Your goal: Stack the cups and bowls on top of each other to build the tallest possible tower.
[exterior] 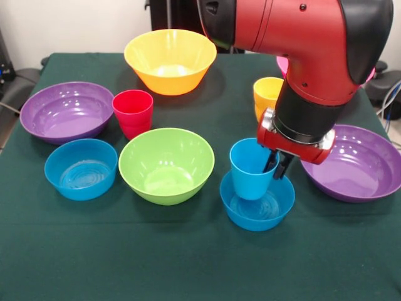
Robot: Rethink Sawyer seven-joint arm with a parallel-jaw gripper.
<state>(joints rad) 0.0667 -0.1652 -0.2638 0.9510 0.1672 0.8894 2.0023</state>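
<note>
A blue cup (pixel 249 169) stands, slightly tilted, inside a small blue bowl (pixel 241 216) at the front right of centre. My gripper (pixel 276 164) comes down from the red and black arm. Its fingers straddle the cup's right rim, one inside and one outside, and are shut on it. A red cup (pixel 133 113) stands left of centre. A yellow-orange cup (pixel 266 94) stands behind the arm. A second small blue bowl (pixel 80 168), a lime green bowl (pixel 166 164), two purple bowls (pixel 66 111) (pixel 360 166) and a large orange-yellow bowl (pixel 170 61) sit apart. Only slivers of the pink bowl (pixel 282 64) show behind the arm.
Everything sits on a dark green tablecloth (pixel 125 251). The arm's bulk hides the table's back right. Bare cloth runs along the front edge.
</note>
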